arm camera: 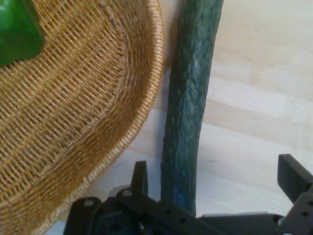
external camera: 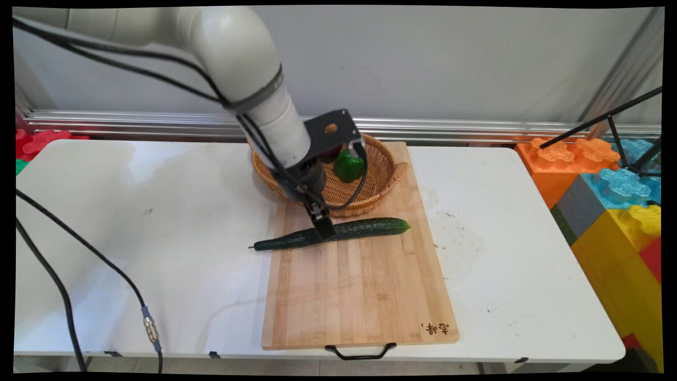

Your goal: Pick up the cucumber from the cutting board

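My gripper [external camera: 323,225] is open above the cucumber [external camera: 338,232], its fingers [arm camera: 139,178] spread to either side of the dark green body without closing on it; in the hand view the cucumber runs up between them, one finger nearer its line and the other standing well off. My arm comes in from the upper left, bends at a big white elbow and slants down toward the board, black cables trailing along it.

The cucumber lies across the far half of the wooden cutting board [external camera: 359,286], its stem end poking past the board's left edge over the white counter [external camera: 158,254]. The board sits near the counter's middle and reaches to the near edge, where its black handle [external camera: 360,351] hangs over.

A round wicker basket [external camera: 378,180] rests on the board's far end, just beside the cucumber, with a green pepper [external camera: 349,165] inside it.

Behind the counter runs a metal rail along a grey wall. Big coloured foam blocks [external camera: 608,201] are stacked off the counter's right side, and red ones [external camera: 39,140] show at the far left corner.
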`<move>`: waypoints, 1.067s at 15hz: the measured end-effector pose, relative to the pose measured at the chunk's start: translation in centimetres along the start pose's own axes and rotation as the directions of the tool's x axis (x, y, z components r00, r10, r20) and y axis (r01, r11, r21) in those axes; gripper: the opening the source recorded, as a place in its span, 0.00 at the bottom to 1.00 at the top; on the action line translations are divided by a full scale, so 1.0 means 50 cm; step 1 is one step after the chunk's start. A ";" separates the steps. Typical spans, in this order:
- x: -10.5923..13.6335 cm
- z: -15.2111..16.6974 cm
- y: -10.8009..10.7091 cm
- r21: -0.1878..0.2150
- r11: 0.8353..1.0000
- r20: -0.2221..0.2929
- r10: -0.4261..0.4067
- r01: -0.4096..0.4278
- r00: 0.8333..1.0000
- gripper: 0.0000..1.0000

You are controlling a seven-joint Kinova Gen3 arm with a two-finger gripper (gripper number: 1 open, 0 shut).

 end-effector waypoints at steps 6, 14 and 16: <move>-0.048 0.071 0.010 0.027 0.998 -0.023 0.050 -0.050 0.998 1.00; -0.082 0.123 0.009 0.079 0.993 -0.047 0.091 -0.087 0.995 1.00; -0.088 0.131 0.009 0.082 0.993 -0.048 0.093 -0.089 0.994 1.00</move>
